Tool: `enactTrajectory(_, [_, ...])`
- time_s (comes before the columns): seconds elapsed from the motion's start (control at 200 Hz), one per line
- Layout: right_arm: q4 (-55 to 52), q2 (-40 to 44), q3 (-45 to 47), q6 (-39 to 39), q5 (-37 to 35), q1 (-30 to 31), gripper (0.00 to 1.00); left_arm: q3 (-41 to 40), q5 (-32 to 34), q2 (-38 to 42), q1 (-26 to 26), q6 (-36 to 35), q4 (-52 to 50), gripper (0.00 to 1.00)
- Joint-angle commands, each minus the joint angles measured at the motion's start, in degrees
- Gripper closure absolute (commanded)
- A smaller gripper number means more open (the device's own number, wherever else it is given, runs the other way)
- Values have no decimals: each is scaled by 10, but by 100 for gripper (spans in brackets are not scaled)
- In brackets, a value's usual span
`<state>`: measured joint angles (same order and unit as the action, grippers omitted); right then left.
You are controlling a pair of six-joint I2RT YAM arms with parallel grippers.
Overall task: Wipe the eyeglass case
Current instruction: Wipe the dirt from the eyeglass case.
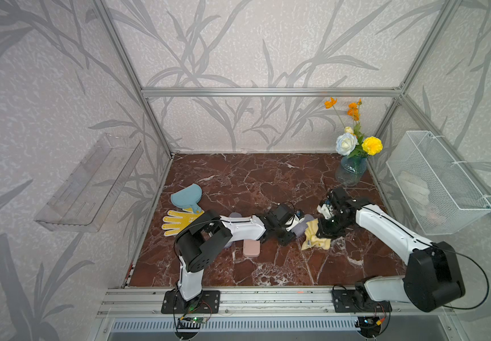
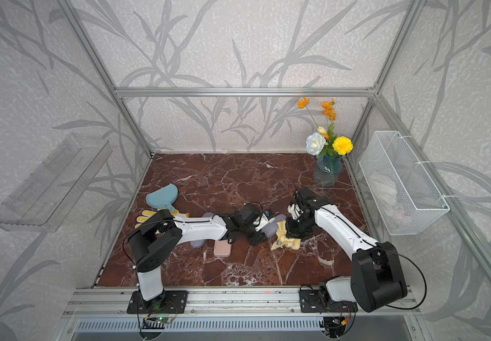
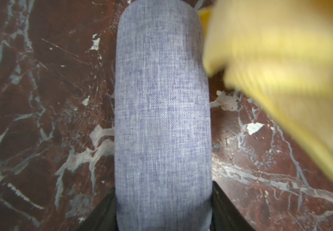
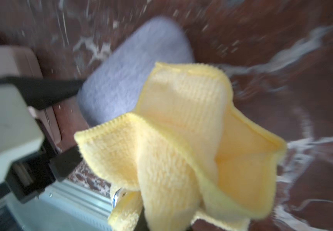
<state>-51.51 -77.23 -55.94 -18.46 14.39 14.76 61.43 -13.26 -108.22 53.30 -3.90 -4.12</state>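
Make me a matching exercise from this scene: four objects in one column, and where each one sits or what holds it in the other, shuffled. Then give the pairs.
Objects
1. eyeglass case
2. yellow cloth
3. pink case
4. vase of flowers

Places
A. stands in the back corner, near the wire basket
B. clamped in the left gripper
C. lies on the marble table, held by nothing
D. bunched in the right gripper

Pairs: 1-B, 2-D, 3-C, 4-A
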Motion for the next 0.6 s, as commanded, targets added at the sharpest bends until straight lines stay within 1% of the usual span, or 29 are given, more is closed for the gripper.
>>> enactTrajectory(0.0, [14,-22,-48,5,-138,-4,100,-23,-49,-3,3,2,-94,93])
enactTrajectory(0.075, [20,-77,-92,17,-170,-2,100,-20,-59,0,4,6,-104,93])
enactTrajectory(0.175, [5,-160,-141,13,-228,10,100,-16,-63,-2,2,12,-114,92])
enactTrajectory(0.26, [6,-196,-141,4,-234,27,100,-3,-61,-10,2,22,-134,93])
enactTrajectory(0.36, [30,-197,-100,-20,-215,44,100,10,-70,-17,-1,49,-145,93])
enactTrajectory(0.445, [64,-184,-60,-55,-165,59,100,15,-79,-19,-3,64,-149,94])
enactTrajectory(0.5, [87,-172,-34,-81,-132,82,100,21,-90,-22,-5,66,-158,94])
enactTrajectory(0.595, [113,-146,-1,-119,-105,123,100,20,-115,-18,-10,71,-159,94])
